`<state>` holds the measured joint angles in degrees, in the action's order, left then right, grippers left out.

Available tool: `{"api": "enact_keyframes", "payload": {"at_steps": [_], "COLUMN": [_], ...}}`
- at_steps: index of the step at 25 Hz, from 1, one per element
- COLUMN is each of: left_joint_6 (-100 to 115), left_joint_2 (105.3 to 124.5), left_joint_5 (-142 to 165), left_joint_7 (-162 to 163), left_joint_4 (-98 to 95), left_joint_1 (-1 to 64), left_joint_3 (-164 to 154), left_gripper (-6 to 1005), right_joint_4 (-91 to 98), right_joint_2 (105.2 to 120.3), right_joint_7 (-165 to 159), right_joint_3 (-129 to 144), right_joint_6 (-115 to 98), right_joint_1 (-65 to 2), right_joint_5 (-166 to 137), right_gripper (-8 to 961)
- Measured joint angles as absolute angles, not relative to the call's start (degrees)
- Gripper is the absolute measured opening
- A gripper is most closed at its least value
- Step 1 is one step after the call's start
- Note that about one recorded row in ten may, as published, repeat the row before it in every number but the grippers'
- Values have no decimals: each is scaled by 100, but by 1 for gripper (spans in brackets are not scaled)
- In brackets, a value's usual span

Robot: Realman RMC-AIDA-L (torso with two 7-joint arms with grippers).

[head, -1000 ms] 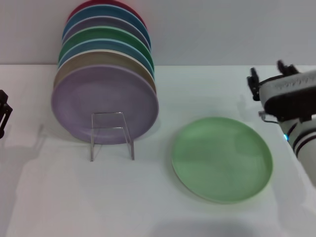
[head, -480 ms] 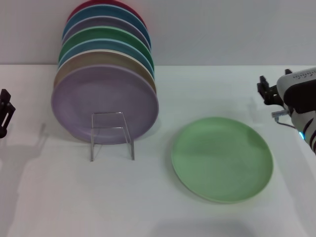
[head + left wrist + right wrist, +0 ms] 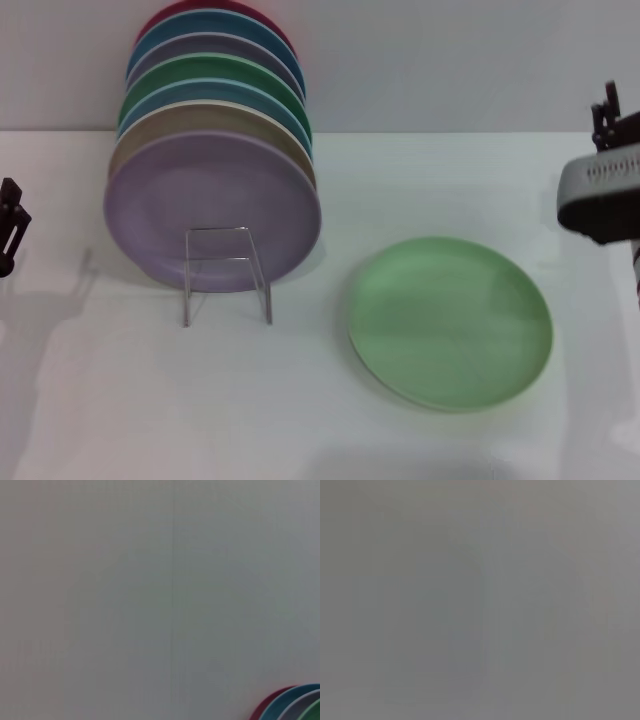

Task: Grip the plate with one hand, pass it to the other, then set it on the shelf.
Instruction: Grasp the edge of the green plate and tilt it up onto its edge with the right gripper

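Observation:
The pale mint-green plate (image 3: 450, 320) lies flat on the white table, right of centre in the head view. The metal wire shelf (image 3: 226, 272) stands left of it, in front of a leaning row of plates. My right gripper (image 3: 606, 110) is at the far right edge, raised above the table beyond the plate's right side, holding nothing. My left gripper (image 3: 10, 225) shows only partly at the far left edge, away from the plate. The right wrist view shows only a plain grey surface.
Several coloured plates (image 3: 213, 140) lean upright in a row behind the shelf, the lavender one (image 3: 212, 210) in front; their top rims show in the left wrist view (image 3: 295, 705). A grey wall (image 3: 450, 60) bounds the table at the back.
My right arm has risen and drawn back to the right, away from the mint plate. The left gripper has shifted slightly. The plate has not moved.

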<state>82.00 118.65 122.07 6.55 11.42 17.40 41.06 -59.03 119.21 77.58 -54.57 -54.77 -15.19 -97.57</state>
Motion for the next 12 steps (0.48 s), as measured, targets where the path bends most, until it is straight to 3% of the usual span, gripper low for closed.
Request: {"api": "enact_keyframes", "payload": {"at_steps": [5, 12], "left_joint_6": [8200, 8199], "left_joint_2": [11864, 11865], "left_joint_5": [12199, 12204], "left_joint_7": [658, 688], "left_joint_4": [1129, 1124], "left_joint_1": [1757, 1794], "left_joint_3": [4119, 4122], "left_gripper": [838, 838], "right_joint_4": [-5327, -5895], "right_joint_2": [11891, 11862], "right_joint_7": [5163, 4664], "right_joint_3": [-5351, -6501], "right_joint_6": [-5602, -2788], "right_joint_1": [-1534, -1551], "right_joint_5": [-11267, -11373], "right_gripper": [602, 603]}}
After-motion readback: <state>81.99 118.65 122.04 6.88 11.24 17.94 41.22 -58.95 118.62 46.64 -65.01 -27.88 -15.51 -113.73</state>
